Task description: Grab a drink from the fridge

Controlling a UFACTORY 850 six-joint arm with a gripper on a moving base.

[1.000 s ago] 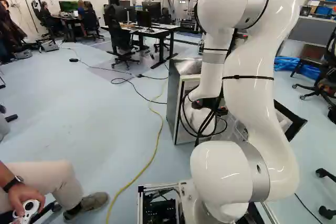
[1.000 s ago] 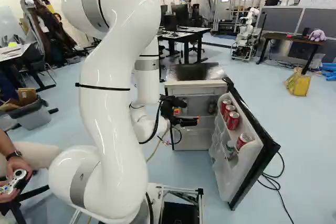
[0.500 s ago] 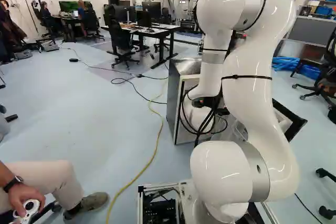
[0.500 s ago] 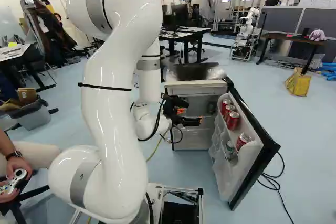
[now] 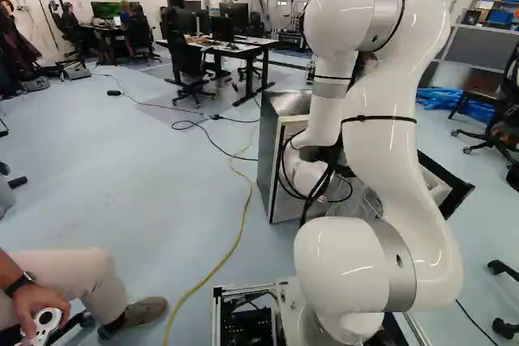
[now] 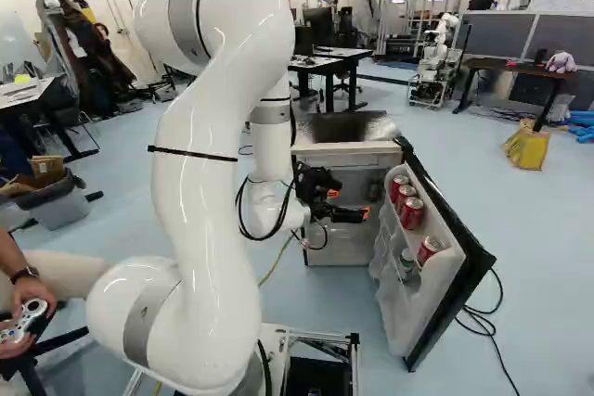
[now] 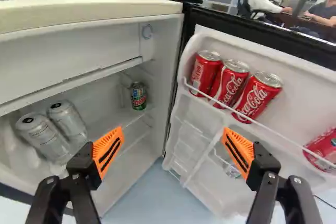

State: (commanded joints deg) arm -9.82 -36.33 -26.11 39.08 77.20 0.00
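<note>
Cans (image 7: 228, 81) ahead of the claw (image 6: 350, 204), in fridge (image 7: 89, 9) and door (image 7: 302, 93), fingers (image 7: 108, 149) apart.

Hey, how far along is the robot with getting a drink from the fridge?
Still early, I'd say. The fridge door stands open, so access looks done. Nothing is in hand: the gripper is open at the fridge, with no can between its fingers. Left to do: close on a drink, perhaps one of the red cans in the door or the green can inside, and take it out.
</note>
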